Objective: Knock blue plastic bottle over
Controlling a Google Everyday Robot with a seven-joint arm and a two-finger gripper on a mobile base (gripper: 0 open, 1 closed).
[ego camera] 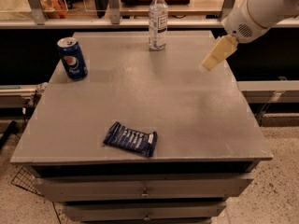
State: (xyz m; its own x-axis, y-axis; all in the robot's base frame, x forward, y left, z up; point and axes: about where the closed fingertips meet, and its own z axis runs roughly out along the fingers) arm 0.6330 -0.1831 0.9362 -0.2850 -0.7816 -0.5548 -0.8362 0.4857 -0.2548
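The gripper (210, 62) hangs over the desk (159, 94) close to its right edge, up toward the far right corner, and shows as one pale wedge slanting down and to the left with its tip clear of the surface (whether it is parted or closed up I cannot tell from here). Behind it the wrist widens into a fat white rounded arm (256, 12) that climbs up and to the right, out past the desk's right edge, so the whole limb reaches in from that side at a downward tilt. The blue plastic bottle (158, 20) stands upright near the far edge, a little right of its middle, white cap on top and label facing me. It sits well apart from the gripper, off to the gripper's left and farther back, and nothing is touching it. A blue Pepsi can (72, 58) stands upright by the left edge, toward the far left corner. A dark-blue snack wrapper (131, 139) lies flat near the front edge, somewhat left of the middle. Below the desktop, two drawers (145, 189) face front.
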